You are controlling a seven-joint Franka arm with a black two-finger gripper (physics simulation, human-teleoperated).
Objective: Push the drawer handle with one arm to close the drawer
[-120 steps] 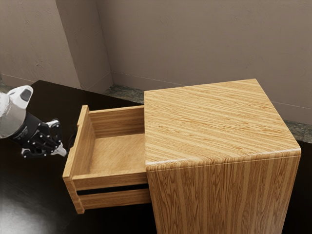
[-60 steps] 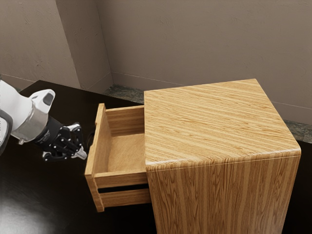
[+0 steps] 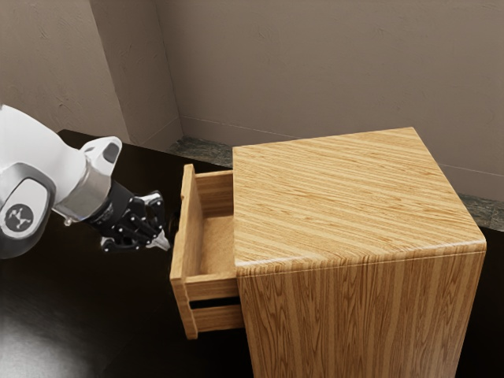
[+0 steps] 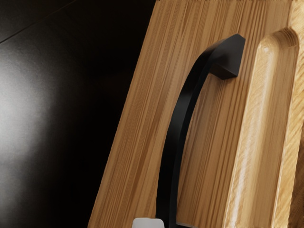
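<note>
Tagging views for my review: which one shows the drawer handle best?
The wrist view: it shows the black handle close up, its curved bar and one mounting end plain against the wooden drawer front. The exterior view gives little of it, dark against the dark table.

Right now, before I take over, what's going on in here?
The arm's gripper, its fingers closed together and holding nothing, is at the front of the drawer, by the black handle. It appears to be pushing the drawer into the cabinet. The drawer is further in than it was a second ago, but part of it is out, so it isn't closed.
</note>
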